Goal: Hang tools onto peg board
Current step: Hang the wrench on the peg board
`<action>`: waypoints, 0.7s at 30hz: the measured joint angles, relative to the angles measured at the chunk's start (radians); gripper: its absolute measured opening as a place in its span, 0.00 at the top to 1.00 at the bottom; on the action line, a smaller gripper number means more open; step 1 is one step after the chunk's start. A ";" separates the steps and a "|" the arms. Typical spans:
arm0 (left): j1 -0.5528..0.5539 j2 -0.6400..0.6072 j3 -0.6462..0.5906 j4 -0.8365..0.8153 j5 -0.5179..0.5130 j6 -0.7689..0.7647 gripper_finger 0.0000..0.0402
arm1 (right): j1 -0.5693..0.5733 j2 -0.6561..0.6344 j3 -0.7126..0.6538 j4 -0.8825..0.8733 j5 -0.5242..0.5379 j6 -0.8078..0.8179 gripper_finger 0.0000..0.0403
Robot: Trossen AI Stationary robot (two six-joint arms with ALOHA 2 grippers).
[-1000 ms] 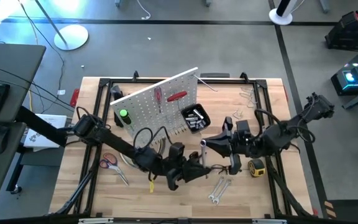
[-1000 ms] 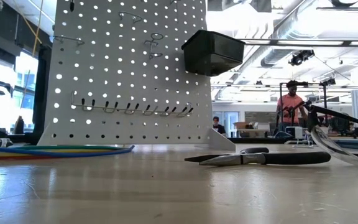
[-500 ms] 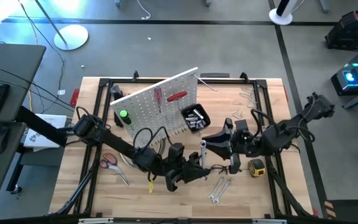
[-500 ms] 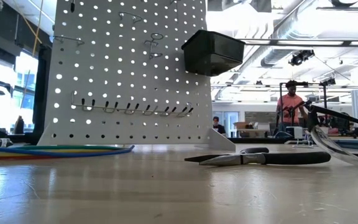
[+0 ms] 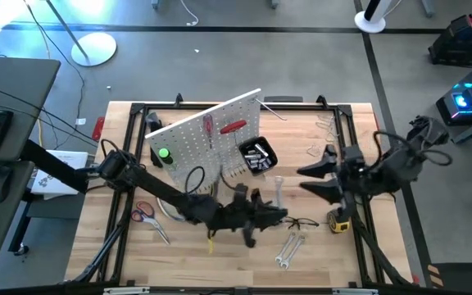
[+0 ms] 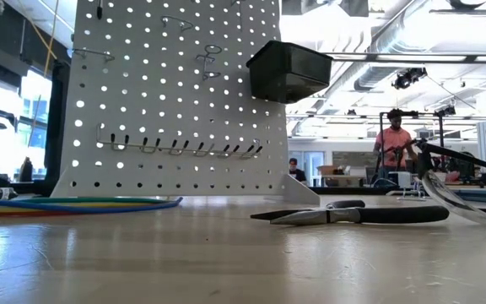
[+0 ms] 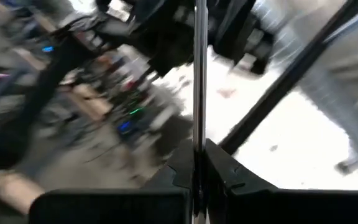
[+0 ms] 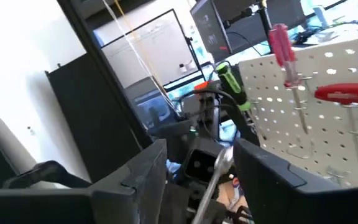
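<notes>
**A:** What lies farthest in front of the peg board (image 5: 207, 135)?

**B:** A pair of silver wrenches (image 5: 289, 248) flat on the counter (image 5: 121, 254), near its front edge. A little closer to the board are the yellow tape measure (image 5: 338, 220), off toward the board's bin side, and the red-handled scissors (image 5: 143, 213), in front of its other end. The black-handled pliers (image 6: 361, 214) lie flat between them, and the coloured cables (image 6: 74, 203) curl just in front of the board's foot.

**A:** And the arms?

**B:** The left end effector (image 5: 273, 211) is in front of the board, below the black bin (image 5: 258, 156). It is clenched on a silver wrench (image 5: 277, 192), whose free end points toward the board. The left wrist view shows the thin metal shaft (image 7: 199, 74) pinched between the two fingers. The right end effector (image 5: 310, 180) is off to the bin side of the board, apart from that wrench, released. Its fingers (image 8: 135, 177) stand wide with nothing between them.

**A:** What is on the board?

**B:** It stands tilted on the counter. A green-handled screwdriver (image 5: 164, 153), a red-handled screwdriver (image 5: 209, 127) and another red-handled tool (image 5: 233, 126) hang on it. The bin holds small metal parts.

**A:** Beyond the board?

**B:** A person (image 6: 392, 139) stands in the room behind it.
</notes>
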 joint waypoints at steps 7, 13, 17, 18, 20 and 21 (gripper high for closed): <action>0.067 0.000 0.251 -0.525 -0.019 0.119 0.99 | 0.051 -0.037 0.000 -0.071 0.088 0.017 0.60; 0.127 -0.004 0.302 -0.519 -0.124 0.208 0.99 | 0.068 -0.037 0.000 -0.056 0.195 0.003 0.61; 0.179 0.008 0.301 -0.555 -0.128 0.164 0.99 | 0.082 -0.040 0.000 0.029 0.238 -0.076 0.61; 0.191 0.013 0.301 -0.553 -0.129 0.161 0.99 | 0.083 -0.042 0.000 0.049 0.239 -0.095 0.61; 0.215 0.019 0.301 -0.546 -0.132 0.146 0.99 | 0.084 -0.044 0.000 0.074 0.239 -0.120 0.61; 0.223 0.020 0.301 -0.544 -0.141 0.134 0.99 | 0.084 -0.045 0.000 0.076 0.238 -0.123 0.61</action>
